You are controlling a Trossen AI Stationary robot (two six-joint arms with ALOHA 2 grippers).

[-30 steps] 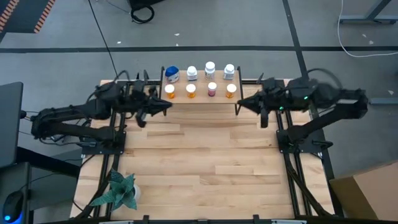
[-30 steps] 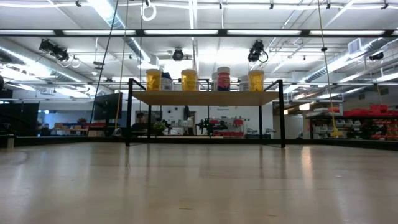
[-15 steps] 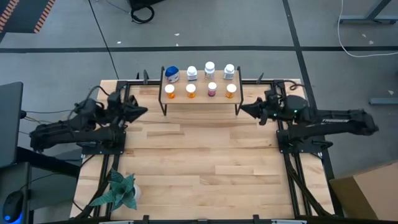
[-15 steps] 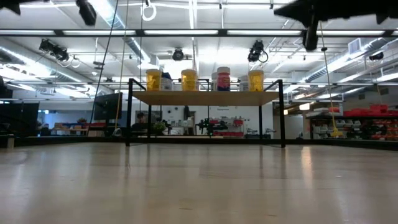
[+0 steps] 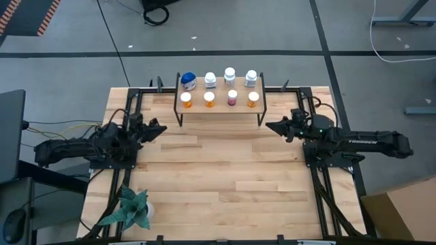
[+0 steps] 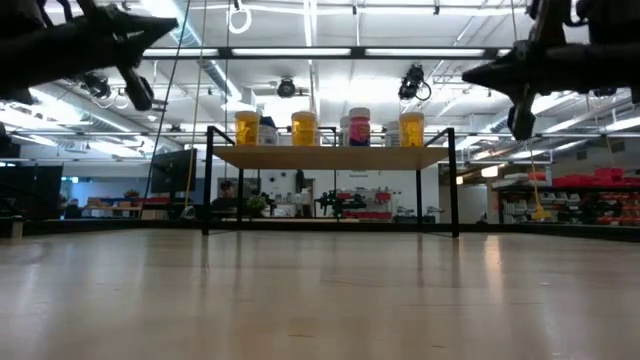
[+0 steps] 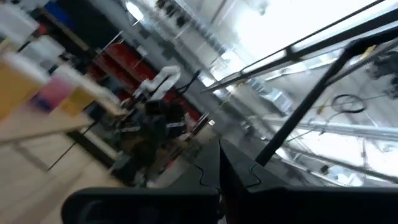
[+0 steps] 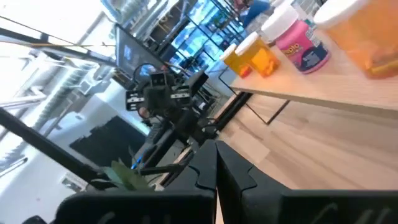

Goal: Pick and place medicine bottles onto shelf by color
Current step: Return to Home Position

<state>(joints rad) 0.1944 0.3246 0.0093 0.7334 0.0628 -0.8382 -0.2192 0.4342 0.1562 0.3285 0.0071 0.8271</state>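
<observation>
The shelf point(image 5: 219, 107) stands at the table's far middle on thin black legs, and all eight bottles stand upright on its board. The back row holds a blue-lidded bottle point(image 5: 189, 80) and three white ones point(image 5: 230, 75). The front row holds two orange bottles point(image 5: 185, 99), a dark red one point(image 5: 232, 98) and another orange one point(image 5: 253, 99). My left gripper point(image 5: 162, 127) is shut and empty, left of the shelf and nearer than it. My right gripper point(image 5: 268, 126) is shut and empty, right of the shelf and nearer than it. Both hang above the table in the low view, left point(image 6: 165, 35) and right point(image 6: 470, 75).
A green plant point(image 5: 129, 209) stands at the table's near left corner. The black arm mounts run along the left point(image 5: 119, 156) and right point(image 5: 327, 160) edges. The wooden tabletop point(image 5: 218, 177) spreads out between the arms, in front of the shelf.
Both arms have drawn back from the shelf and come down, now showing at the top of the low view. My left gripper has gone toward the table's left and near edges. My right gripper has gone a little toward the near edge. The bottles have stayed put.
</observation>
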